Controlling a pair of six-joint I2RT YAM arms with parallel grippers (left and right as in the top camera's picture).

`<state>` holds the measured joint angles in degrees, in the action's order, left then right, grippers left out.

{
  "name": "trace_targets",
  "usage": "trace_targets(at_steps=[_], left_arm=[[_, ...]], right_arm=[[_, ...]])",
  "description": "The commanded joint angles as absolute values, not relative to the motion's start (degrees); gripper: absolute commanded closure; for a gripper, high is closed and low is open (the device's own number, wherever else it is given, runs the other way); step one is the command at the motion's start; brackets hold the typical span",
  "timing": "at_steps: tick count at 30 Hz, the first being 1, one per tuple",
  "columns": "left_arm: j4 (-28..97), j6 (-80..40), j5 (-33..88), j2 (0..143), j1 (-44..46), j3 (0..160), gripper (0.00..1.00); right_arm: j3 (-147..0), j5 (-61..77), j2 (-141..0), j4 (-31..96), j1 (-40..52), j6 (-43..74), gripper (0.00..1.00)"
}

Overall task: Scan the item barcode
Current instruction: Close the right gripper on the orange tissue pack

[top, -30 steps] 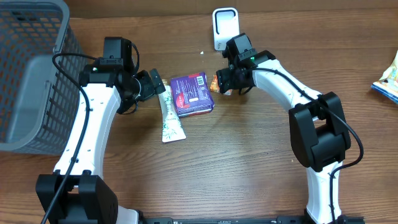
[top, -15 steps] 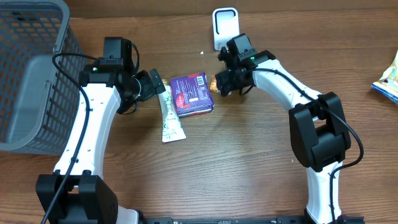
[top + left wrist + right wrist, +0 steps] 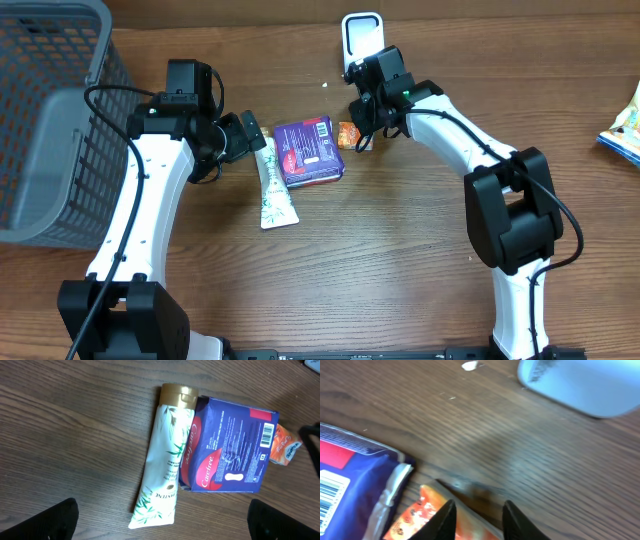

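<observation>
A small orange packet (image 3: 348,132) lies just right of the purple Carefree pack (image 3: 308,150), in front of the white scanner (image 3: 362,40). My right gripper (image 3: 364,128) is over the packet's right end. In the right wrist view its fingers (image 3: 446,516) stand narrow with the orange packet (image 3: 420,515) below them, and a shadow shows under the packet. My left gripper (image 3: 250,137) hangs wide open by the cap end of a white tube (image 3: 270,185), holding nothing. The left wrist view shows the tube (image 3: 165,470) and purple pack (image 3: 230,455) side by side, touching.
A grey mesh basket (image 3: 40,120) fills the far left. A snack bag (image 3: 625,130) lies at the right edge. The scanner (image 3: 580,385) is blurred at the top right of the right wrist view, near a white crumb (image 3: 469,366).
My right gripper's fingers have narrowed over the orange packet and moved slightly back toward the scanner. The left arm has not moved.
</observation>
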<state>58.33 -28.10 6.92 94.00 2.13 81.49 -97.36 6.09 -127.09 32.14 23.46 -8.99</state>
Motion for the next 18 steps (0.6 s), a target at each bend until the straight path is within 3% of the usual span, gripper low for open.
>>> trace_targets(at_steps=[1,8,16,18], left_arm=[[58.26,-27.88,7.46,94.5,1.89,82.54,0.0],[58.26,-27.88,7.46,94.5,1.89,82.54,0.0],[58.26,-27.88,7.46,94.5,1.89,82.54,0.0],[58.26,-27.88,7.46,94.5,1.89,82.54,0.0]], right_arm=[[-98.54,11.03,-129.95,33.17,23.14,-8.78,0.72],[-98.83,7.73,-129.86,40.6,23.11,-7.22,0.96],[-105.34,4.8,-127.22,62.94,23.07,-2.81,0.96],[-106.28,4.75,-126.41,67.44,23.07,-2.76,0.91]])
